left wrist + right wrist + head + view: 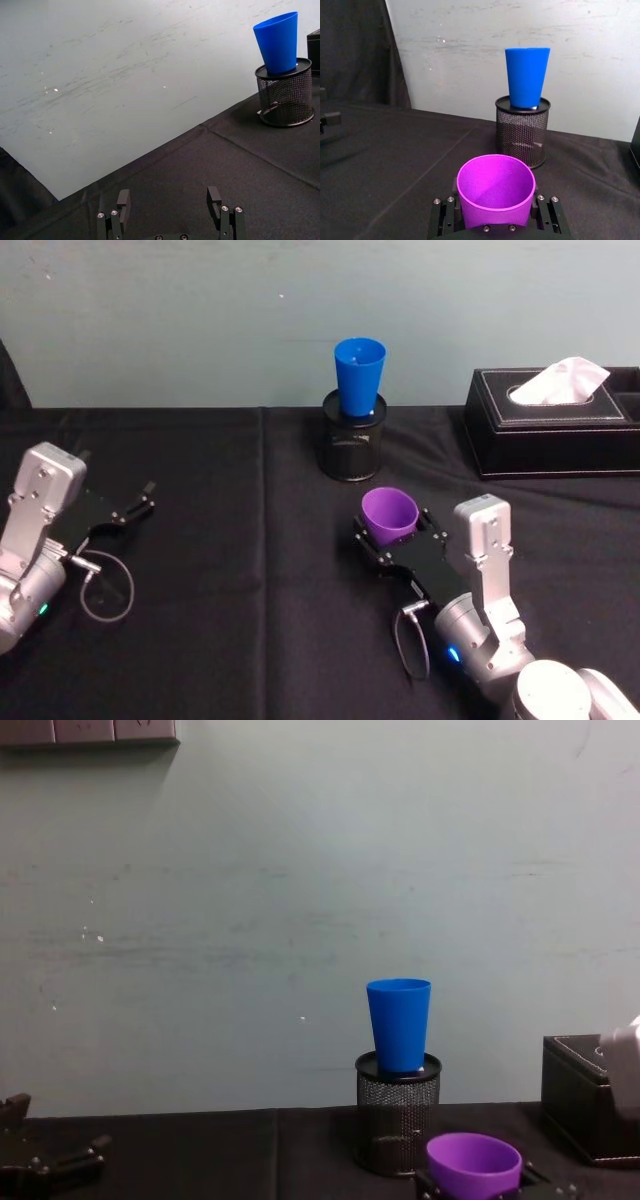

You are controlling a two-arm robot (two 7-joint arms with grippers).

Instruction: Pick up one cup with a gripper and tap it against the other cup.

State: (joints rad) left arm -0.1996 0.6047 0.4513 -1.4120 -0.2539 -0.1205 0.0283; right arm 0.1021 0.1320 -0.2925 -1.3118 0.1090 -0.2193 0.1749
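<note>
Clamped between my right gripper's (392,538) jaws, the purple cup (389,515) sits upright, near the mesh holder (351,435) carrying the blue cup (359,375). Far left, my left gripper (132,508) rests spread, grasping nothing.

Bare black tablecloth (230,570) lies open across the left and middle. At the back, the black wire-mesh pen holder (352,445) bearing the tall blue plastic tumbler (359,375) blocks the centre; the black tissue box (555,425) crowds the right.
</note>
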